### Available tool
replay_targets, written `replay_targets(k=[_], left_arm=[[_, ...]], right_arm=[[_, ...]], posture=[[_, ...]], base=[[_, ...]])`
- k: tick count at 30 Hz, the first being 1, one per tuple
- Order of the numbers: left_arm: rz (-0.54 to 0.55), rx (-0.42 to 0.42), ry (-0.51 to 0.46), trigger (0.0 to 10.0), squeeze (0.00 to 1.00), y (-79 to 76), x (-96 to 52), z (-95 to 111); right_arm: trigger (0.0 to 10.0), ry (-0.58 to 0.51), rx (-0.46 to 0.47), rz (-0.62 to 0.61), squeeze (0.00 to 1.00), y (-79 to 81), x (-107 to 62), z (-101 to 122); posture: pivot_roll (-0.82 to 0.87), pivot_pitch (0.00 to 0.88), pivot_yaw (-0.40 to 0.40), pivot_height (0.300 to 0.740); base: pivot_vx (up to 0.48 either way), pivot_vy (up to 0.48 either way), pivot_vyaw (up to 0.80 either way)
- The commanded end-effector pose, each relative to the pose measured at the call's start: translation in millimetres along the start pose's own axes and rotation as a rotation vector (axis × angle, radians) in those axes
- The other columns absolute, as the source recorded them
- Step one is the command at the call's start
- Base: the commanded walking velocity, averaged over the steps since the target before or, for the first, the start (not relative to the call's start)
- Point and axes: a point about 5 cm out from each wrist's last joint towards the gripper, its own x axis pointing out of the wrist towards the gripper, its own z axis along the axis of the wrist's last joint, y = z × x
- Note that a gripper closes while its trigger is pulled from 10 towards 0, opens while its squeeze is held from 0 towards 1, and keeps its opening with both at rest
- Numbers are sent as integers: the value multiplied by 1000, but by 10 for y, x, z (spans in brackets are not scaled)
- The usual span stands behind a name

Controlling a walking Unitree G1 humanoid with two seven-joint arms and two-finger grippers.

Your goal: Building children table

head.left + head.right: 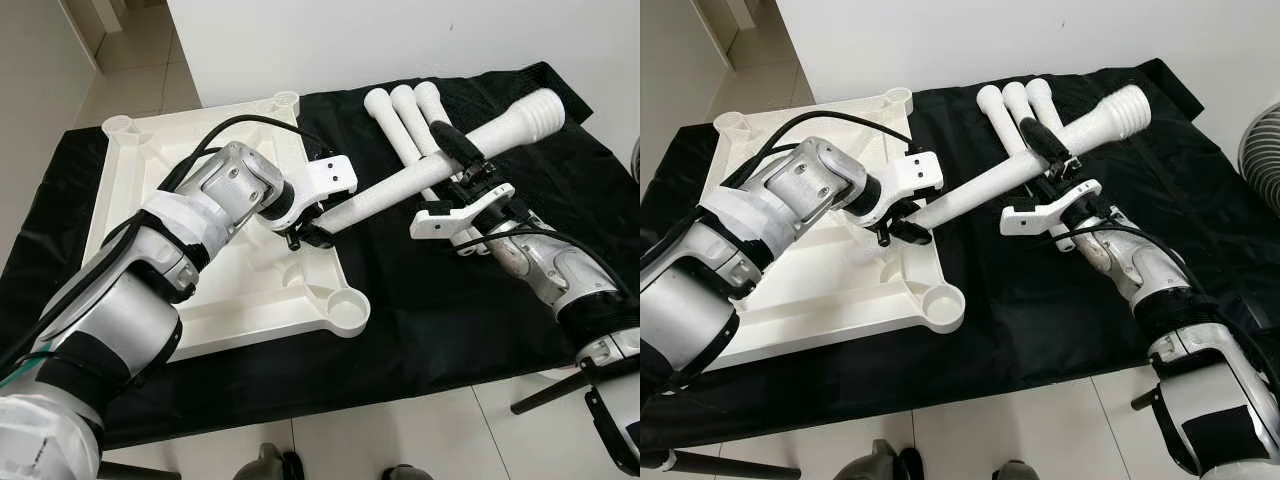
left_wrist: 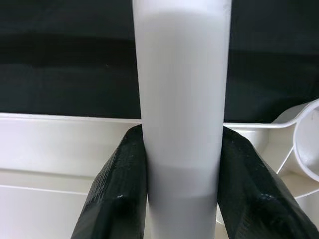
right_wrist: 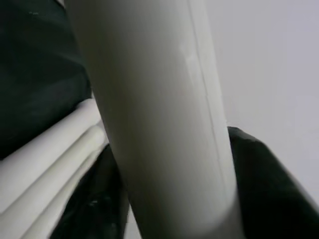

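both grippers clamped on one white table leg point(image 1: 440, 165), held in the air: left gripper point(image 1: 305, 232) at its plain lower end, right gripper point(image 1: 462, 165) mid-shaft. leg axis slants up-right, threaded end away from the tabletop point(image 1: 250, 290); nearest corner socket point(image 1: 348, 310) sits just below the left gripper, so the leg probably needs flipping.

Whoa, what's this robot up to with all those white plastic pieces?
It is putting together a small table. Both arms hold one white table leg in the air above a black cloth: the left end effector is shut on its plain end, the right end effector grips it nearer the ribbed end. The white tabletop lies upside down on the cloth, with round sockets at its corners. Three more legs lie side by side behind, waiting.
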Motion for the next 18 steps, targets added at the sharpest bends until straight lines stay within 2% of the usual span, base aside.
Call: replay_targets(k=[1,6,7,13,16,17,18], left_arm=[[-94,51,-37,10000,0,-38,-76,145],[-90,62,-47,10000,0,-31,-93,165],[-75,66,-75,10000,1000,-7,-135,210],[-69,58,-111,10000,1000,17,-193,274],[-23,58,-180,10000,1000,94,-356,435],[-23,58,-180,10000,1000,94,-356,435],[-12,57,-202,10000,1000,114,-408,480]], right_arm=[[0,-27,20,45,0,80,-5,63],[0,-8,27,51,0,96,-14,46],[0,5,39,60,0,115,-29,35],[0,18,62,61,0,139,-43,34],[0,63,118,66,0,188,-60,20],[0,63,118,66,0,188,-60,20],[4275,77,138,74,0,211,-66,17]], posture=[[-72,102,143,740],[-72,102,143,740],[-72,102,143,740],[-74,101,141,740],[-76,95,135,740],[-76,95,135,740],[-76,95,135,740]], base=[[0,0,0],[0,0,0],[0,0,0],[0,0,0],[0,0,0],[0,0,0],[0,0,0]])
